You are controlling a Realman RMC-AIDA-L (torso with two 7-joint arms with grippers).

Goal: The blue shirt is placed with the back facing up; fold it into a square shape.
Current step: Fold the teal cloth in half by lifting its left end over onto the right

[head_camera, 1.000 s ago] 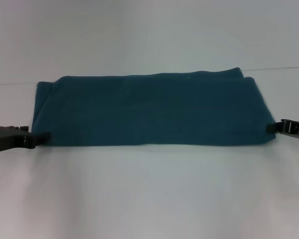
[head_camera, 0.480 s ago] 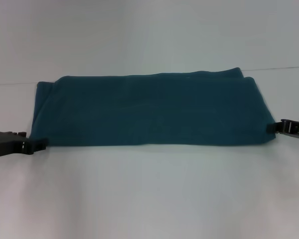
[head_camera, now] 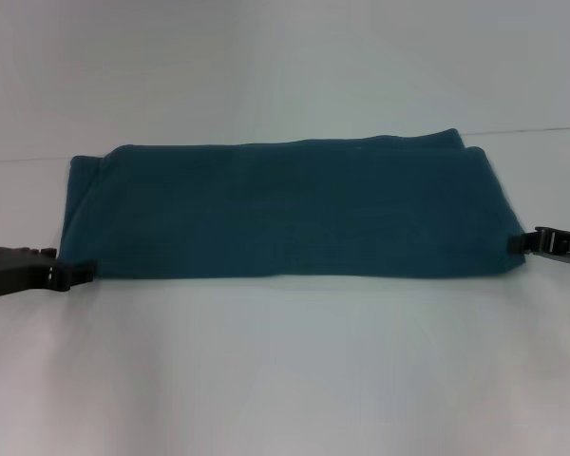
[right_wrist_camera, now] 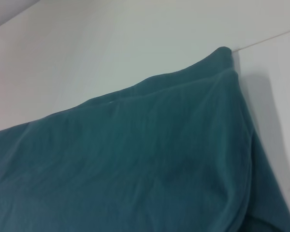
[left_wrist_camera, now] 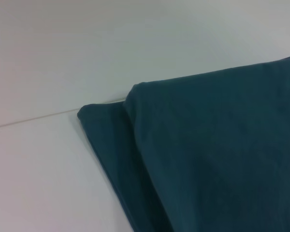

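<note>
The blue shirt lies flat on the white table, folded into a long band running left to right, plain fabric up. My left gripper sits low at the band's near left corner, its tip at the cloth edge. My right gripper rests against the band's right end, near the front corner. The left wrist view shows a layered corner of the shirt, and the right wrist view shows the shirt close up with a rounded folded corner. Neither wrist view shows its own fingers.
A thin seam line crosses the table behind the shirt. Bare white tabletop stretches in front of the band and behind it.
The left gripper dropped slightly and shifted a little along the near left corner of the shirt. The right gripper and the shirt stayed put.
</note>
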